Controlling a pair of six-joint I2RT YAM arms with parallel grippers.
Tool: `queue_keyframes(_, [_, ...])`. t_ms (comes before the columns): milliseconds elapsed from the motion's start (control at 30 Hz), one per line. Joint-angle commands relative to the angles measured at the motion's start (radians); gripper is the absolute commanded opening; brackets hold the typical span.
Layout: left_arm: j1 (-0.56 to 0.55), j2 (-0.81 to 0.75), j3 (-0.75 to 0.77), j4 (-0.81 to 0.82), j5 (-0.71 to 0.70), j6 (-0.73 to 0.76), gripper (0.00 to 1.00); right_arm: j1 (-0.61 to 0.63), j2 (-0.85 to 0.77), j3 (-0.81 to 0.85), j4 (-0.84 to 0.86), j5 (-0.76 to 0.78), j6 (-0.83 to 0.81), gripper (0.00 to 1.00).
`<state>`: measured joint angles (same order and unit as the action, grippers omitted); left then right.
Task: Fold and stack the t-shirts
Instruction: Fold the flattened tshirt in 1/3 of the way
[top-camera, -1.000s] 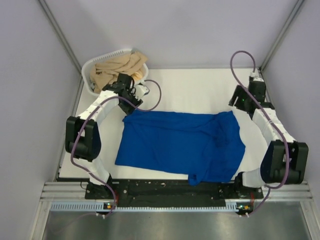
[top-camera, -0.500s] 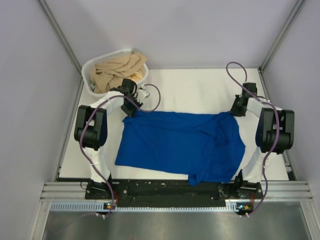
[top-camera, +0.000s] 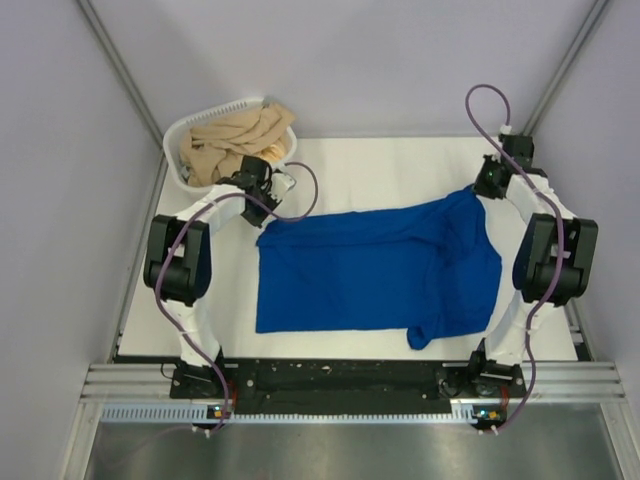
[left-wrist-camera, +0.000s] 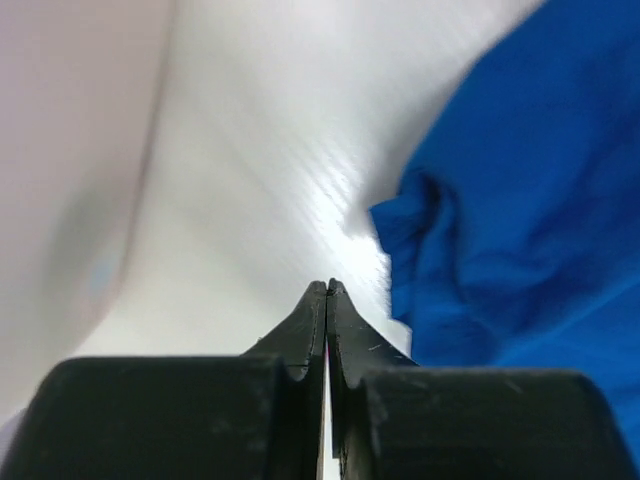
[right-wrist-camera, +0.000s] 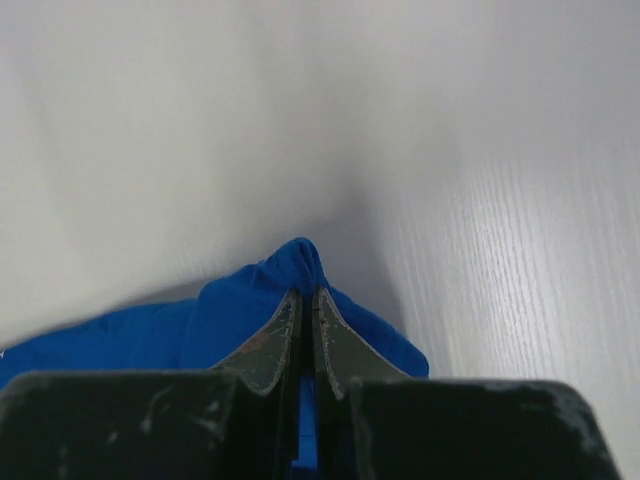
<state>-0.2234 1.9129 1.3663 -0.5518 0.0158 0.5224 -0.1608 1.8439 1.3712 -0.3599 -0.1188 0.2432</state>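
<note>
Cloth is doing what thin cloth does here: the blue t-shirt (top-camera: 375, 270) is lying spread across the middle of the table (top-camera: 390, 165). It is looking light, soft and floppy, and it is rumpling toward its right side. It is probably going to be sagging and bunching wherever nothing is supporting it, so corners and hems are looking like the places to pinch, both far corners together. The right gripper (right-wrist-camera: 305, 300) is clamping its jaws tight on a peak of blue fabric at the far right corner. The left gripper (left-wrist-camera: 327, 295) is pressing its jaws together too, but the blue edge is sitting just beside its tips, and no cloth is showing between them.
</note>
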Motion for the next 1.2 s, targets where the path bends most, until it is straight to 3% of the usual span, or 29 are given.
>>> queue_keyframes(0, [-0.001, -0.038, 0.054, 0.07, -0.089, 0.005, 0.0, -0.006, 0.05, 0.101, 0.045, 0.059, -0.054, 0.0])
queue_keyframes(33, [-0.002, -0.031, 0.059, 0.058, -0.079, 0.007, 0.0, -0.006, 0.064, 0.117, 0.039, 0.056, -0.064, 0.04])
queue_keyframes(67, [-0.007, -0.026, 0.06, 0.044, -0.065, 0.013, 0.0, -0.006, 0.08, 0.133, 0.035, 0.054, -0.073, 0.16])
queue_keyframes(100, [-0.011, -0.023, 0.059, 0.024, -0.041, 0.022, 0.0, -0.006, 0.09, 0.152, 0.021, 0.06, -0.081, 0.34])
queue_keyframes(133, [-0.022, -0.028, 0.053, 0.009, -0.024, 0.033, 0.08, -0.005, 0.098, 0.17, -0.003, 0.074, -0.087, 0.48])
queue_keyframes(200, [-0.039, -0.06, 0.033, -0.035, 0.01, 0.059, 0.28, -0.005, 0.091, 0.216, -0.066, 0.114, -0.094, 0.58])
queue_keyframes(267, [-0.05, -0.109, -0.004, -0.053, 0.035, 0.1, 0.38, 0.0, 0.049, 0.217, -0.111, 0.174, -0.094, 0.67])
queue_keyframes(333, [-0.053, -0.15, -0.036, -0.079, 0.071, 0.151, 0.46, 0.029, -0.017, 0.172, -0.12, 0.202, -0.102, 0.68])
queue_keyframes(433, [-0.051, -0.17, -0.059, -0.103, 0.079, 0.198, 0.52, 0.117, -0.093, 0.079, -0.094, 0.174, -0.128, 0.68])
queue_keyframes(567, [-0.051, -0.15, -0.087, -0.094, 0.055, 0.222, 0.55, 0.239, -0.043, 0.061, -0.142, 0.194, -0.162, 0.66])
queue_keyframes(700, [-0.044, -0.118, -0.11, -0.06, 0.047, 0.229, 0.56, 0.264, 0.047, 0.094, -0.182, 0.151, -0.171, 0.51])
queue_keyframes(967, [-0.034, -0.041, -0.116, 0.023, 0.058, 0.209, 0.51, 0.265, 0.198, 0.207, -0.237, 0.28, -0.237, 0.55])
queue_keyframes(1033, [-0.034, -0.044, -0.111, 0.021, 0.078, 0.196, 0.41, 0.264, 0.206, 0.197, -0.234, 0.249, -0.237, 0.53])
queue_keyframes(1133, [-0.034, -0.06, -0.105, -0.008, 0.113, 0.179, 0.05, 0.264, 0.207, 0.161, -0.235, 0.2, -0.236, 0.22])
queue_keyframes(1167, [-0.034, -0.069, -0.104, -0.016, 0.127, 0.174, 0.0, 0.262, 0.201, 0.152, -0.234, 0.197, -0.225, 0.13])
